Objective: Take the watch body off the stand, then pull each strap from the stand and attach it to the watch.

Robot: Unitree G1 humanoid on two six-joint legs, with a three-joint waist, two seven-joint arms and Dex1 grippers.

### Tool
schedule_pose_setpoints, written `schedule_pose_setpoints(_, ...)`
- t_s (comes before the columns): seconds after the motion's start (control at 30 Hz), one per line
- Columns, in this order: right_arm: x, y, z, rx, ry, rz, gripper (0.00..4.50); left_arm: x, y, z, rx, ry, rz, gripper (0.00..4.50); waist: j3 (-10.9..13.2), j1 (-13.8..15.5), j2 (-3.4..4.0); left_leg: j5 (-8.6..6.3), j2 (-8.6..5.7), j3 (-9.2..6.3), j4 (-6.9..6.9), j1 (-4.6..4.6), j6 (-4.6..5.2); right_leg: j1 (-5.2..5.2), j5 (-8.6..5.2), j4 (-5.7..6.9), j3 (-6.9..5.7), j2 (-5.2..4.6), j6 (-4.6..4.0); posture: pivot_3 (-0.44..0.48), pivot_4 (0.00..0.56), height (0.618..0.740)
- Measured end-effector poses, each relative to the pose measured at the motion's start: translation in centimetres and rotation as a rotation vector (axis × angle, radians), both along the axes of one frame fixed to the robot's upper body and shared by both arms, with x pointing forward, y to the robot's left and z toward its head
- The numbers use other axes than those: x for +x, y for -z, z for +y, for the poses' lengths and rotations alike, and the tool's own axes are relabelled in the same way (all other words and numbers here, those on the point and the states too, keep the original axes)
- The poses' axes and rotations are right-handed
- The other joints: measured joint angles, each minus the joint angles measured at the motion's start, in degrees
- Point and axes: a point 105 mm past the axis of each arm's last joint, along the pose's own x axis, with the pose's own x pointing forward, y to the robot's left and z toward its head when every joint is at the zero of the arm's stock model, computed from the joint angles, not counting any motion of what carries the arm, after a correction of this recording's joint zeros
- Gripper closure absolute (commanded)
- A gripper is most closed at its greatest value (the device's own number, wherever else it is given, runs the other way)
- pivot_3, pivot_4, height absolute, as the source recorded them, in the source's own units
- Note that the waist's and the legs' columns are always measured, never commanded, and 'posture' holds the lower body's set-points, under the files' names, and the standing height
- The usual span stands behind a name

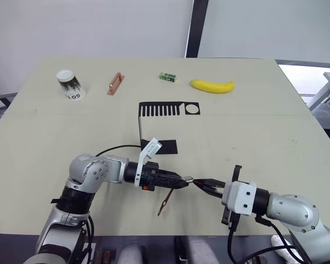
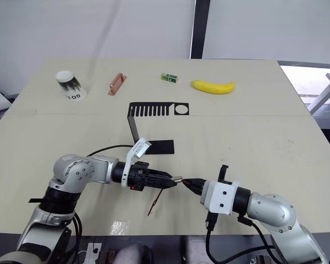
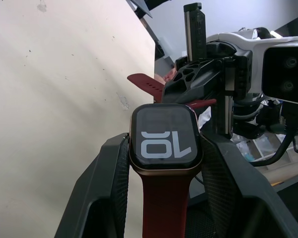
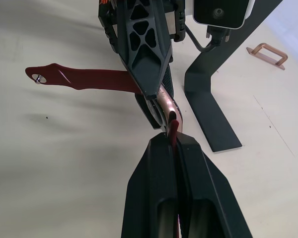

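Left gripper [image 3: 164,163] jaws clamp the one watch body [image 3: 165,144], one strap [image 1: 165,202] hanging attached. Right gripper [image 4: 175,144] jaws pinch the second strap [image 4: 173,130], mostly hidden, at the case. Stand [image 1: 160,110] sits empty on the surface [image 1: 264,126].

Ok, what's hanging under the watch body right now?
One dark red strap hangs from the watch body, which the left gripper clamps. The right gripper pinches a second strap at the case's other edge; that joint is covered.
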Motion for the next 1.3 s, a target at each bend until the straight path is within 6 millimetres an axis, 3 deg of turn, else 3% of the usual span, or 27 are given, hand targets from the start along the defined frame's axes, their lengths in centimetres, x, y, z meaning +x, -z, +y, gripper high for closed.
schedule_pose_setpoints(1.3, 0.2, 1.1, -0.1, -0.071, 0.025, -0.003, 4.5, 0.0, 0.7, -0.8, 0.08, -0.006, -0.054, 2.91, 0.03, 0.0, -0.01, 0.0, 0.0, 0.0, -0.01, 0.0, 0.0, 0.0, 0.0, -0.01, 0.0, 0.0, 0.0, 0.0, 0.15, 0.738)
